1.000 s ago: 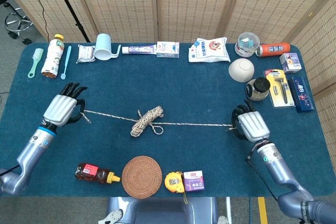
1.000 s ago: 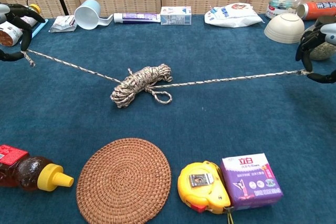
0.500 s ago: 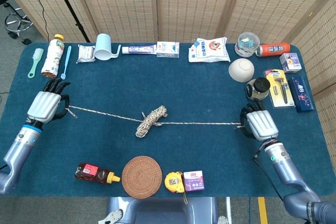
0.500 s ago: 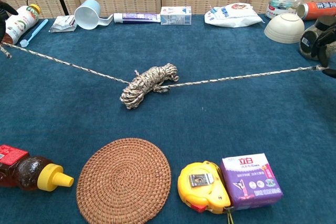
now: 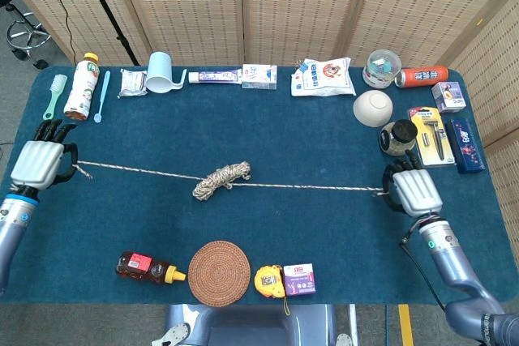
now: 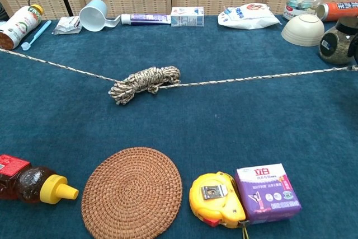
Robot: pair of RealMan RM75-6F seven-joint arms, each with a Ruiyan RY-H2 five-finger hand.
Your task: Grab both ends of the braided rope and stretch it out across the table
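A braided white-and-brown rope (image 5: 308, 187) (image 6: 251, 79) runs taut across the blue table, with a tangled bundle (image 5: 220, 181) (image 6: 143, 82) left of its middle. At the table's left edge my left hand (image 5: 36, 162) grips one rope end. Near the right edge my right hand (image 5: 415, 191) grips the other end. The chest view shows the rope leaving both sides of the frame; the left hand is out of it and only a dark sliver of the right hand (image 6: 354, 48) shows at its right edge.
A woven round coaster (image 5: 219, 272), a honey bottle (image 5: 148, 267), a yellow tape measure (image 5: 268, 280) and a purple box (image 5: 298, 279) lie at the front. A jar (image 5: 397, 137) and a bowl (image 5: 373, 108) stand just beyond my right hand. Cup, bottle and packets line the back edge.
Both hands moved outward, the left far to the left and the right slightly right. The rope drew longer and straighter, and the bundle shrank and shifted left.
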